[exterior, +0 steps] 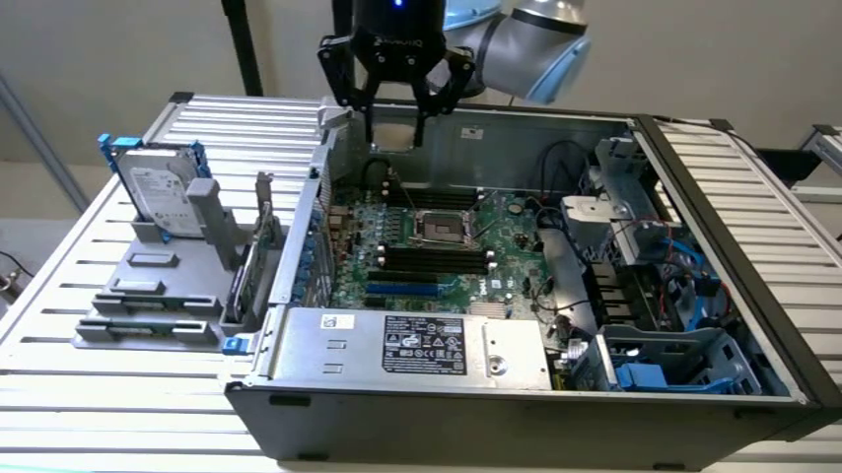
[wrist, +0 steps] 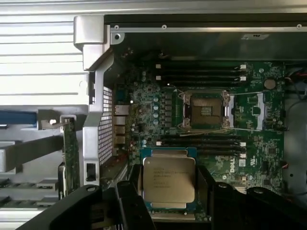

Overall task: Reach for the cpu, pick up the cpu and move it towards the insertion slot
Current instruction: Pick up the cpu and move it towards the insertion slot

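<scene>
The cpu point(wrist: 169, 178), a small square chip with a silvery top and printed lettering, sits between my gripper's point(wrist: 169, 189) two black fingers point(wrist: 128, 194), which are shut on its sides. In the exterior view my gripper point(exterior: 394, 133) hangs over the far left part of the open computer case, above the motherboard. The insertion slot point(exterior: 445, 229), a square socket with a shiny metal frame and a dark centre point(wrist: 205, 111), lies on the green board below and a short way off from the held chip, with its retaining levers swung open.
Black memory slots point(exterior: 428, 261) flank the socket. A silver power supply point(exterior: 408, 345) fills the case's near side; cables point(exterior: 632, 266) and a blue drive cage point(exterior: 671, 365) are at the exterior view's right. An upright hard drive point(exterior: 165, 192) stands in a grey holder point(exterior: 152, 296) outside the case.
</scene>
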{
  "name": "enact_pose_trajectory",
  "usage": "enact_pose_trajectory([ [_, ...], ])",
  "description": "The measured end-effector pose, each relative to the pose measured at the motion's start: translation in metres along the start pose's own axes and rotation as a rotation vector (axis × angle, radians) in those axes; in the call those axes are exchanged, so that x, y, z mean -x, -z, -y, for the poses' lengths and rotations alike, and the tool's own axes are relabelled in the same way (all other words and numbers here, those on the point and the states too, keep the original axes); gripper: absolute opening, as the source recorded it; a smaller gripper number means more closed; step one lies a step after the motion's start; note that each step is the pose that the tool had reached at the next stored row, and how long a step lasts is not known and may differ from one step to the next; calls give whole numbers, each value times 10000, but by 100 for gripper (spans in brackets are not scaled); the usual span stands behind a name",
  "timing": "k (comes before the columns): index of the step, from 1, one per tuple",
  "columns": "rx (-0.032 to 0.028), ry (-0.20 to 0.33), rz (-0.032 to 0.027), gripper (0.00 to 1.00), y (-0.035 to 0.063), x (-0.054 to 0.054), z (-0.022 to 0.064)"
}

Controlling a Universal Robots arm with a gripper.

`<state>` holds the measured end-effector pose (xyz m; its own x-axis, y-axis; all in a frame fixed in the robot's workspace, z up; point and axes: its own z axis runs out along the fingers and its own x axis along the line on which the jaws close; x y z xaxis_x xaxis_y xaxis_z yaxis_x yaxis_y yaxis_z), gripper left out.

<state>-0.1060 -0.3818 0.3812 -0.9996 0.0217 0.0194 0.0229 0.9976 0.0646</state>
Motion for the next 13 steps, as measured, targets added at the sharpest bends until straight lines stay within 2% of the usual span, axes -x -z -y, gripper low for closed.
enact_pose_trajectory([
  [7,1,1,0,55,-118,309,-172],
  [13,-6,1,0,55,-206,516,-360],
])
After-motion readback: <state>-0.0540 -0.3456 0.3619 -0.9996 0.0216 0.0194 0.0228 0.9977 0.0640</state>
